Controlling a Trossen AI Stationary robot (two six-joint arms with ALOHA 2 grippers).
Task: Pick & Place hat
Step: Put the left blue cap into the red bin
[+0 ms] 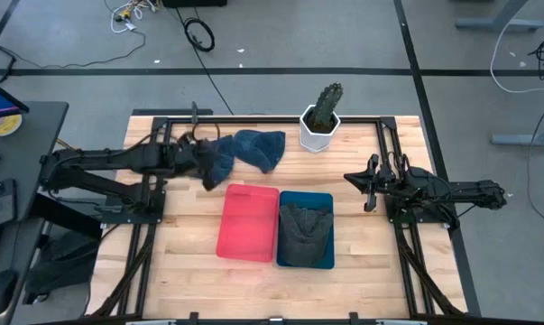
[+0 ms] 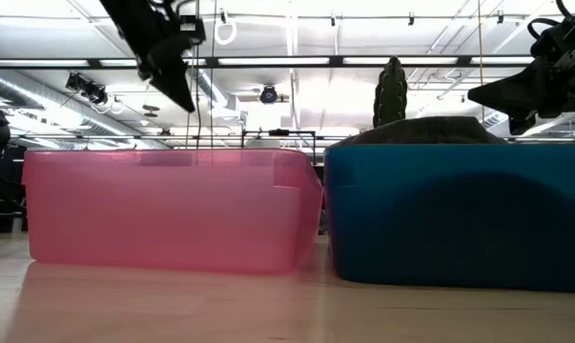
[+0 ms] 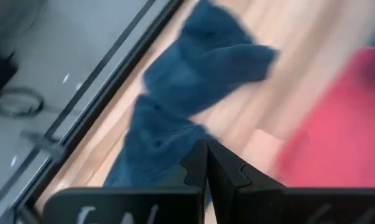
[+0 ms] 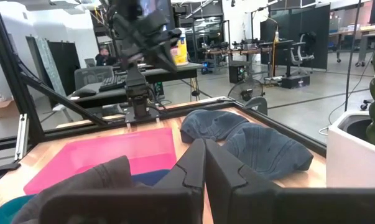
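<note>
Two blue hats lie side by side on the far part of the table, also seen in the right wrist view [image 4: 246,138]. My left gripper [image 1: 206,171] is shut and hangs raised over the left hat [image 3: 156,146]; in the right wrist view it [image 4: 164,57] stands clear above the table. A grey hat [image 1: 304,231] sits in the blue bin [image 1: 326,257]. My right gripper [image 1: 354,179] is shut and hovers to the right of the blue bin, above the table [image 2: 492,93].
A pink bin [image 1: 247,222] stands next to the blue bin on its left, near the table's middle. A white pot with a cactus [image 1: 320,126] stands at the far edge, right of the blue hats. Black frame rails run along the table's sides.
</note>
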